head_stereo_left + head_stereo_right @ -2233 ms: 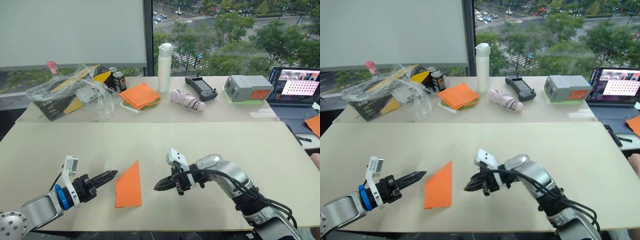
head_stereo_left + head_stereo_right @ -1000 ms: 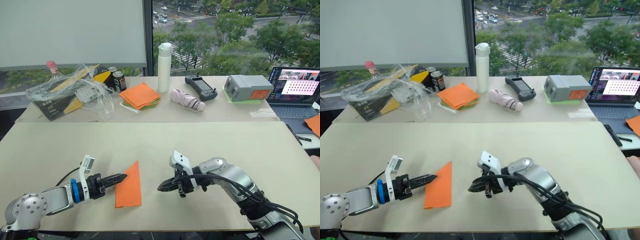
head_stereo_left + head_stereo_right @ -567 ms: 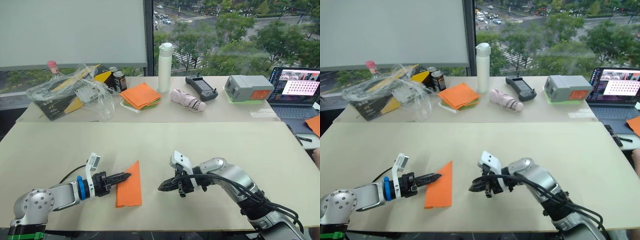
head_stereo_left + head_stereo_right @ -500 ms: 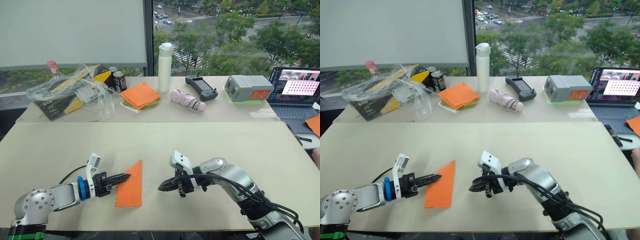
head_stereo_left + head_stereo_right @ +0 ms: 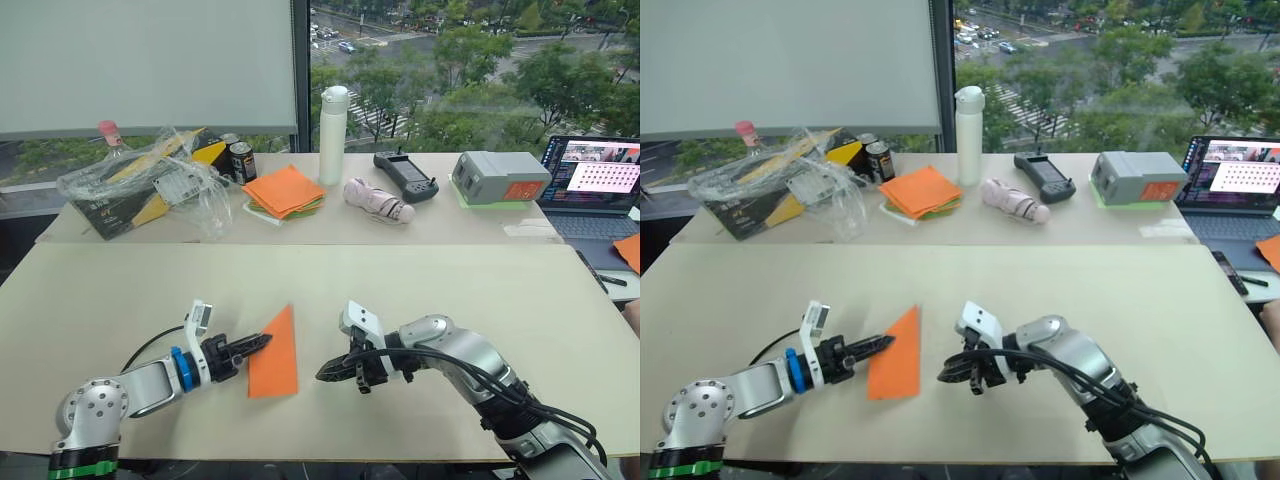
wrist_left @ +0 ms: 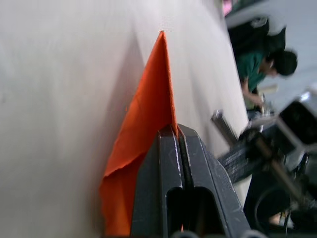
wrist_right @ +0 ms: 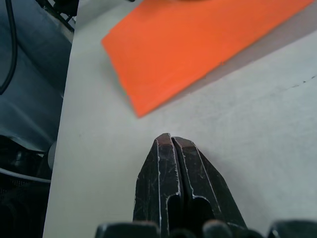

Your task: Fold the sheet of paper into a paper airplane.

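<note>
- I count one sheet of paper [image 5: 275, 354] on the near surface [image 5: 420, 280] — bright orange, folded to a narrow shape with a point toward the far side.
- Left tool [image 5: 262, 342]: fingers pressed together on the left edge of the sheet of paper; in the left wrist view the orange edge sits between the two black fingers [image 6: 163, 168].
- Right tool [image 5: 324, 373]: fingers fully together, nothing held, low over the surface just to the right of the sheet and apart from it.
- Nothing lies between the two tools except the sheet itself.
- On the far surface I count: one pile of orange and green sheets [image 5: 283, 191], one white bottle [image 5: 332, 135], two dark cans [image 5: 236, 160], one clear plastic bag over a yellow-and-black box [image 5: 140, 185], one pink folded umbrella [image 5: 376, 200], one black handheld controller [image 5: 404, 173], one grey box [image 5: 500, 177].
- One open laptop [image 5: 597, 185] stands at the right edge — a further orange sheet [image 5: 630, 250] lies in front of it.
- The left wrist view shows one person in a green top [image 6: 257, 67], well beyond the surface.
</note>
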You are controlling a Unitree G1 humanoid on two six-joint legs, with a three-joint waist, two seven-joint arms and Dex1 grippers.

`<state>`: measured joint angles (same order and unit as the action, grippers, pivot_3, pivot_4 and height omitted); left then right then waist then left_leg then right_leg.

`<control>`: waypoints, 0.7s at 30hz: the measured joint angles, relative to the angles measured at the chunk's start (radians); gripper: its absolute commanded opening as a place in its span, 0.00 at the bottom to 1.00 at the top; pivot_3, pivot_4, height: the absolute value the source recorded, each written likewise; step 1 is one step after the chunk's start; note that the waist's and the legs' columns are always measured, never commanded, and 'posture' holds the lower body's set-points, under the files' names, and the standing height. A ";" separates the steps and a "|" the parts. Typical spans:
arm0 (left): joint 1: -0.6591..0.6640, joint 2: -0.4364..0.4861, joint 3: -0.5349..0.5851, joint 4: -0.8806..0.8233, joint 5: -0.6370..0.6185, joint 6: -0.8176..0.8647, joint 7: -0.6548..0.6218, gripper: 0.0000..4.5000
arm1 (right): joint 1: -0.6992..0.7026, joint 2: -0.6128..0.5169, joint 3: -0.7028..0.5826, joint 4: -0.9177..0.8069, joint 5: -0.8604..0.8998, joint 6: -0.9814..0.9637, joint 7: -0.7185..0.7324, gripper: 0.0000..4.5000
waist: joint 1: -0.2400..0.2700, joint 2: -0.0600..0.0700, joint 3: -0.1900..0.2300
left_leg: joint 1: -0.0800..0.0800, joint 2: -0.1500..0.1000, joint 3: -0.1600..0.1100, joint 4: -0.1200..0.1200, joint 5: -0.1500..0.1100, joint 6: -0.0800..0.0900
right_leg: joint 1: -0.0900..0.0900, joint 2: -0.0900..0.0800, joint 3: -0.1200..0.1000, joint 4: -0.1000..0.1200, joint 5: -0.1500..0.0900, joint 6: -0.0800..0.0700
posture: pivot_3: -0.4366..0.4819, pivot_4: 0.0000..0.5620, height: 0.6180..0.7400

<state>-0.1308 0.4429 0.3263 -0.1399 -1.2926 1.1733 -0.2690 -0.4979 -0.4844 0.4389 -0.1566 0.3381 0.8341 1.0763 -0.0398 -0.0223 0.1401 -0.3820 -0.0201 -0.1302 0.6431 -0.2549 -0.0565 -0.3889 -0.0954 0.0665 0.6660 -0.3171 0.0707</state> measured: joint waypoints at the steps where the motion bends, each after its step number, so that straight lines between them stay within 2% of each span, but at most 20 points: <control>1: -0.009 -0.027 0.004 0.000 -0.009 -0.008 0.034 0.01 | 0.000 0.001 0.000 0.000 0.000 0.000 -0.001 0.00 | 0.000 0.000 0.000 | 0.000 0.000 0.000 0.000 0.000 0.000 | 0.000 0.000 0.000 0.000 0.000 0.000 | 0.48 0.27 1.00; 5: -0.033 -0.156 0.034 0.001 -0.050 -0.066 0.205 0.01 | 0.000 0.005 0.000 0.001 -0.001 -0.001 -0.014 0.00 | 0.001 -0.001 0.000 | -0.001 0.000 0.000 0.001 0.000 0.000 | 0.000 0.000 0.000 0.000 0.000 0.000 | 0.48 0.27 1.00; 15: -0.044 -0.344 0.055 -0.016 -0.132 -0.211 0.481 0.01 | -0.039 0.024 -0.055 0.052 -0.001 -0.003 -0.055 0.00 | 0.004 -0.001 -0.001 | -0.002 -0.001 0.001 0.003 0.000 0.000 | 0.000 0.000 0.000 0.000 0.001 0.001 | 0.48 0.27 1.00; 18: -0.057 -0.387 0.071 -0.003 -0.188 -0.258 0.546 0.01 | -0.040 0.028 -0.056 0.054 -0.001 -0.003 -0.055 0.00 | 0.010 -0.001 -0.001 | -0.002 -0.001 0.001 0.004 0.000 0.000 | 0.000 -0.001 0.000 0.000 0.001 0.001 | 0.48 0.27 1.00; 21: -0.058 -0.390 0.070 -0.002 -0.212 -0.282 0.577 0.01 | -0.040 0.029 -0.056 0.058 -0.001 -0.003 -0.055 0.00 | 0.012 -0.001 -0.001 | -0.002 -0.001 0.001 0.004 0.000 0.000 | 0.000 0.000 0.000 0.000 0.001 0.001 | 0.48 0.27 1.00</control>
<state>-0.1893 0.0532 0.3964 -0.1419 -1.5046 0.8912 0.3082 -0.5376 -0.4557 0.3825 -0.0989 0.3370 0.8307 1.0214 -0.0277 -0.0236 0.1395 -0.3840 -0.0214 -0.1291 0.6467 -0.2549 -0.0565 -0.3887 -0.0958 0.0667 0.6658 -0.3164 0.0718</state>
